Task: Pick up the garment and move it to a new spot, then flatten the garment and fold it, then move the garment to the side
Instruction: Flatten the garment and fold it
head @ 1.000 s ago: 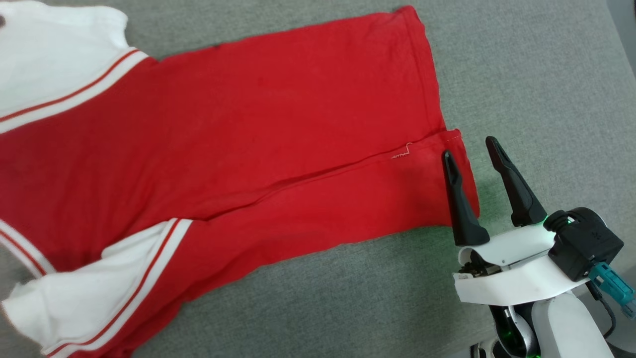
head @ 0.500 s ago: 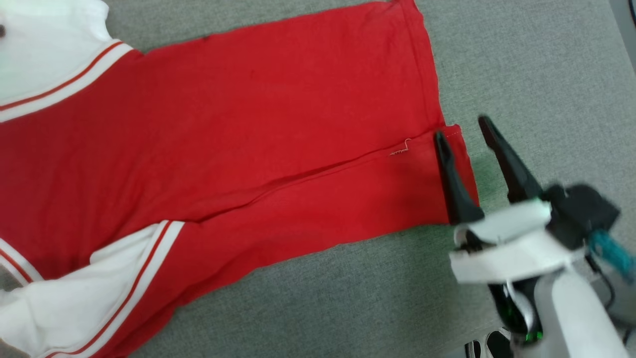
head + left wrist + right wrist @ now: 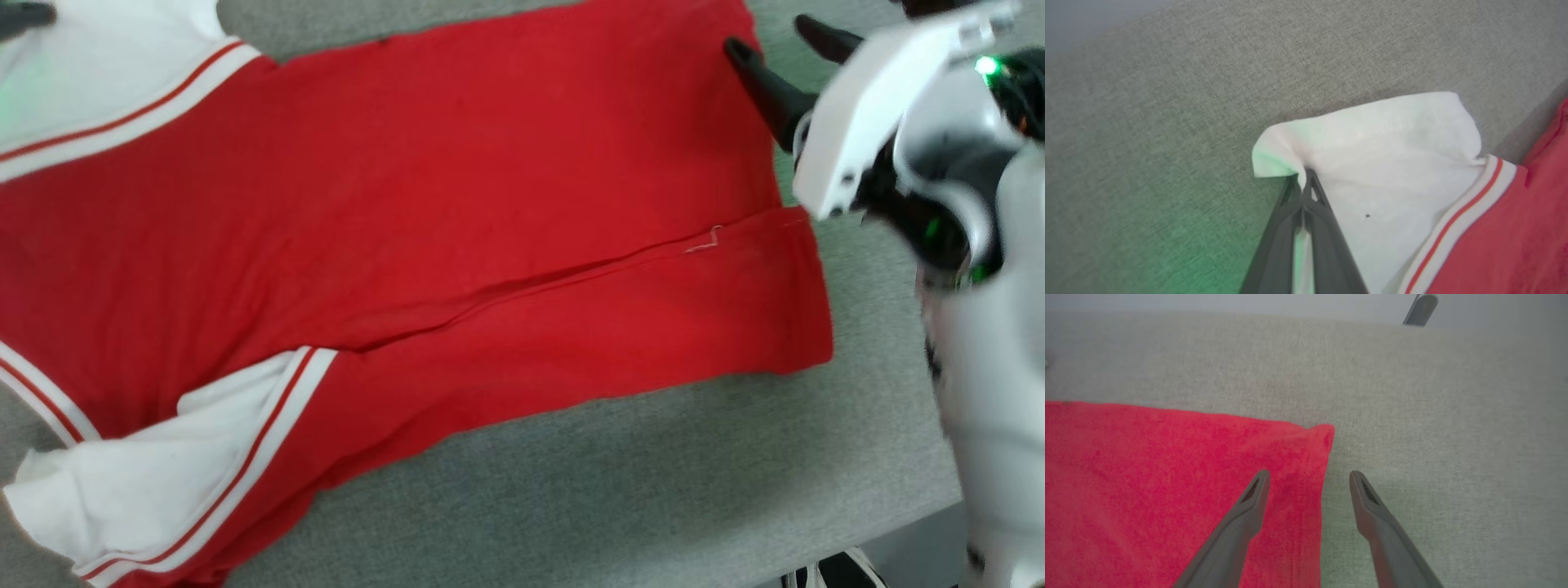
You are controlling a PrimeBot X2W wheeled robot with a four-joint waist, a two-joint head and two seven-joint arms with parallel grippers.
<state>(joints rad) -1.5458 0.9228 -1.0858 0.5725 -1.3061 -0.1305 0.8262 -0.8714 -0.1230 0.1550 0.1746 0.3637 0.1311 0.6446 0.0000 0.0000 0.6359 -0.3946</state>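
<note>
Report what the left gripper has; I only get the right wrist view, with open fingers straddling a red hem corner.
Observer: The left gripper is shut on a corner of a white sleeve, pinching it at the fingertips.
Operator: Describe the whole layout.
Observer: The garment lies spread on the grey surface, with its near long side folded in over the body.
Operator: Say where the other sleeve is.
Observer: The second white sleeve lies rumpled at the near left, and no gripper is on it.
</note>
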